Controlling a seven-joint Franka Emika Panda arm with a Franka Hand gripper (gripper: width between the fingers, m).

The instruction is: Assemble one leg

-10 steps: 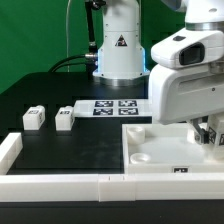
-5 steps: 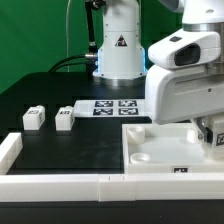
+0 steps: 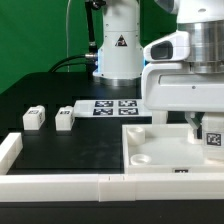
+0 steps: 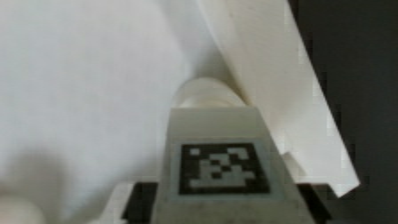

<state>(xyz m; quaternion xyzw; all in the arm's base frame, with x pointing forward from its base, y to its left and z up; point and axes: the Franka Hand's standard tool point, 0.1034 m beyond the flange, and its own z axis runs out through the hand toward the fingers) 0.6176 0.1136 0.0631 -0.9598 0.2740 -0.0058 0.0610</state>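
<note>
Since a second ago the gripper has drifted a little toward the exterior view's left. The leg now shows its tag below the hand, where before it was partly out of view. The jaws are clamped on the leg. In the wrist view it sits pinched between the two fingers, with its tag facing the camera and its rounded end pointing away.

The leg hangs over the panel, at the panel's end toward the exterior view's right. Whether it touches the panel's floor I cannot tell. In the wrist view the panel's raised rim runs close along one side of the leg, with the black table beyond it. On the leg's other side the panel's white floor lies open.

Two loose legs lie side by side, well apart from the panel toward the exterior view's left. The marker board lies just behind the panel's far corner, with the robot base behind that. A white rail runs along the panel's near edge.
</note>
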